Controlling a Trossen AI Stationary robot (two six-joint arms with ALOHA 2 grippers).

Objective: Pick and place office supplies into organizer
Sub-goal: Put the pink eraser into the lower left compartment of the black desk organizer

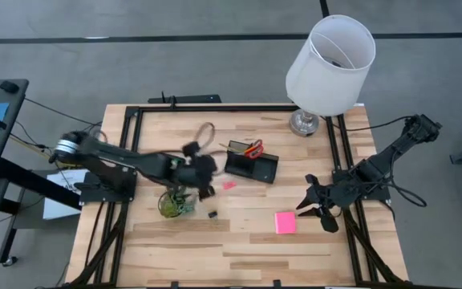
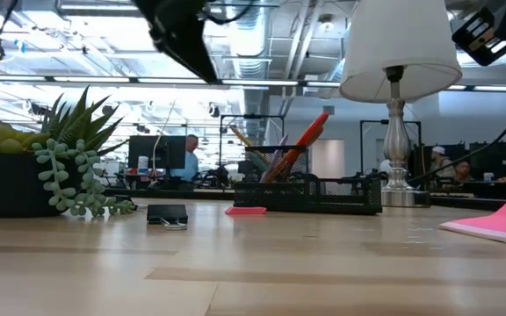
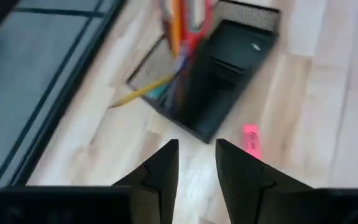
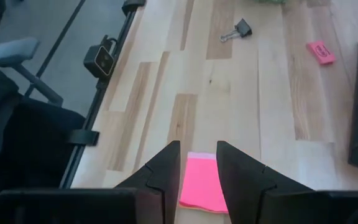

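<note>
Mostly wood table, lamp, office beyond. Left gripper in the air left of organizer, slightly parted, empty. Right gripper over sticky pad, narrow gap, empty.

Both arms were dark, built of jointed black segments. The left arm had a silvery-white cylindrical joint near its base, with thin cables trailing from that end. The right arm was black throughout, with a dark cable looping off beside it. Each pincer, left and right, carried two matte black, wedge-shaped fingers with angular faceted faces, mounted on a black crossbar.
</note>
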